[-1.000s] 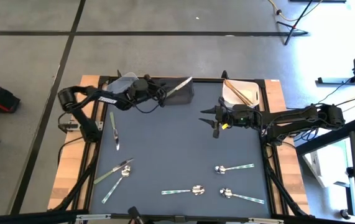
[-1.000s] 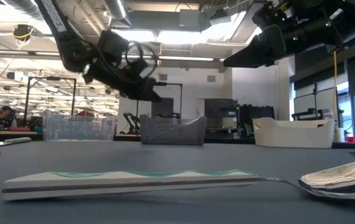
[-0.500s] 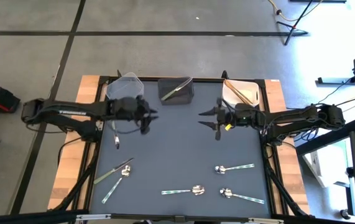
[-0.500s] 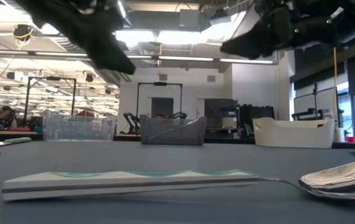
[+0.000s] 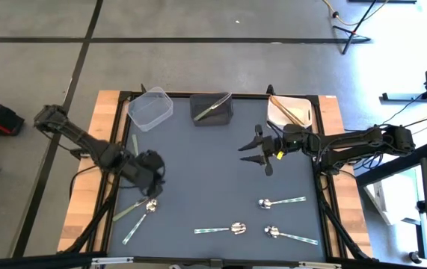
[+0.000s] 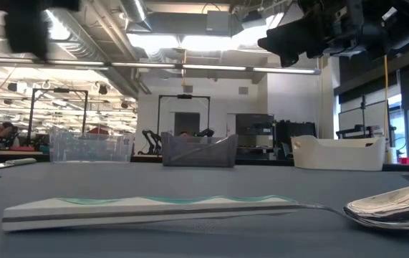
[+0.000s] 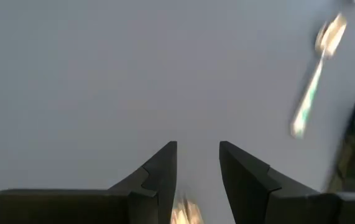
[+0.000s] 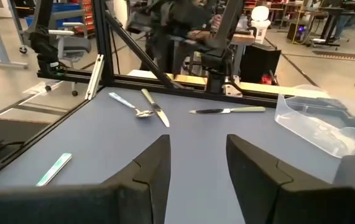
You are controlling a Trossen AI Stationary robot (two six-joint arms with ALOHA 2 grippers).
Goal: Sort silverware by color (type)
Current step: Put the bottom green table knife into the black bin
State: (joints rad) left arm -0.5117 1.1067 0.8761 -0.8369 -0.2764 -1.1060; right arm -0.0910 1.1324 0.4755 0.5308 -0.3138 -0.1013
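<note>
Silver spoons with pale green handles lie flat on the dark mat: one [image 5: 281, 202], another [image 5: 221, 229] and a third [image 5: 291, 237]. A green-handled knife [image 5: 135, 206] and a spoon [image 5: 138, 221] lie near the left edge. Another knife [image 5: 134, 143] lies farther back, partly under the left arm. One knife [image 5: 212, 107] rests across the grey bin, and copper sticks [image 5: 288, 110] lie in the white bin. My left gripper [image 5: 153, 191] hovers open well above the knife and spoon pair. My right gripper [image 5: 256, 149] hangs open over the mat's right-centre, touching nothing.
Along the far edge stand three bins: a clear one [image 5: 150, 107], a grey one [image 5: 212, 114] and a white one [image 5: 289, 112]. Wooden strips [image 5: 84, 202] border the mat on both sides. In the low view a spoon's handle [image 6: 161, 208] lies close to the camera.
My left arm has swung away from the grey bin at the far edge, toward the near-left part of the table. It now is well above the knife and spoon pair. The knife stays on the grey bin. My right gripper has turned slightly in place.
</note>
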